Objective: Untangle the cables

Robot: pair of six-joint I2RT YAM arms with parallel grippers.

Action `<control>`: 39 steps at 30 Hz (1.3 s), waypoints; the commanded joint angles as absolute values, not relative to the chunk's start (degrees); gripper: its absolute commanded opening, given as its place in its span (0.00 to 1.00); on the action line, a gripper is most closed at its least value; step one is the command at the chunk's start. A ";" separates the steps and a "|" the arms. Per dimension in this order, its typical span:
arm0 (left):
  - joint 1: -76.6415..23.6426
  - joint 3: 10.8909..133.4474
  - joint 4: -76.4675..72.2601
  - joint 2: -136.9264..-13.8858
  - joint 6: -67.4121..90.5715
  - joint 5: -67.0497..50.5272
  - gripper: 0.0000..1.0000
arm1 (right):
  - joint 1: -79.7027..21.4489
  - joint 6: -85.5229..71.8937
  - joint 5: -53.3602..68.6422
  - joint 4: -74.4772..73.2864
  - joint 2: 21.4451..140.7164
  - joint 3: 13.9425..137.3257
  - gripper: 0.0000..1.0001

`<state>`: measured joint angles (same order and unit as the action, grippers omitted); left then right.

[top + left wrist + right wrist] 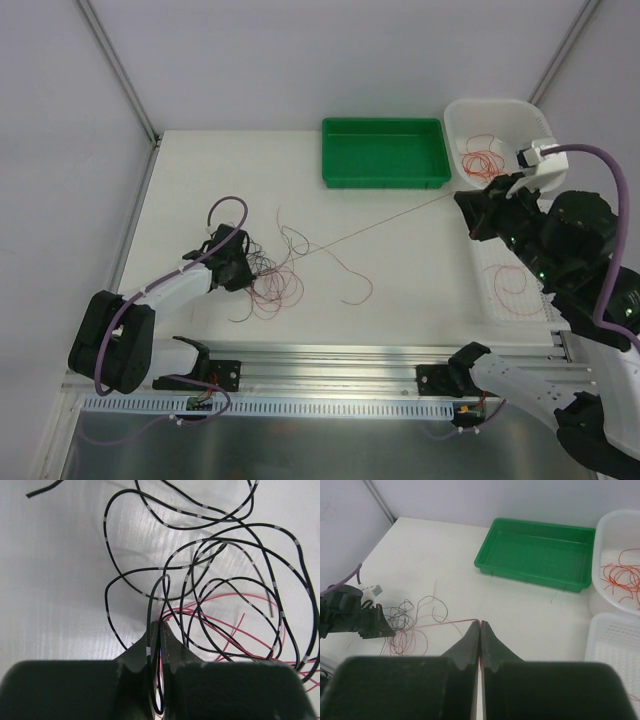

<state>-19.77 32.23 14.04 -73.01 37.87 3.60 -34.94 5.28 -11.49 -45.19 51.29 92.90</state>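
A tangle of thin black and red cables (pixel 268 280) lies on the white table at the left. My left gripper (pixel 243 272) rests at the tangle's left edge. In the left wrist view it (pixel 160 625) is shut on a black cable (pixel 150 611), with black loops and red cables (pixel 235 630) spread beyond the tips. My right gripper (pixel 462 200) is raised at the right, shut on one red cable (pixel 450 623). That cable (pixel 380 225) runs in a straight, taut line from the tangle (pixel 402 630) up to the shut tips (pixel 480 624).
A green tray (pixel 385 180) stands at the back centre. A white basket (pixel 470 115) at the back right holds red cables (pixel 483 160). A flat white tray (pixel 490 300) at the right edge holds more red cables. One loose red cable (pixel 352 285) lies mid-table.
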 commanded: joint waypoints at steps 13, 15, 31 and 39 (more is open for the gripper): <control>-14.15 42.35 23.64 -68.47 35.42 9.75 0.10 | -34.54 10.90 -23.37 -57.21 46.41 106.78 0.00; -12.75 45.78 25.48 -68.55 34.63 10.54 0.14 | -34.54 11.34 -24.43 -58.18 46.06 107.92 0.01; -7.29 55.02 31.28 -64.09 29.01 9.76 0.26 | -34.72 7.47 -14.68 -58.98 41.05 90.55 0.01; -7.47 57.75 31.55 -60.74 23.28 -11.14 0.61 | -34.80 -2.35 -8.54 -54.85 38.06 66.82 0.04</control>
<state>-7.44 55.75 30.85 -61.89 26.06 0.30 -34.74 4.01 -13.61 -57.28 39.90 71.81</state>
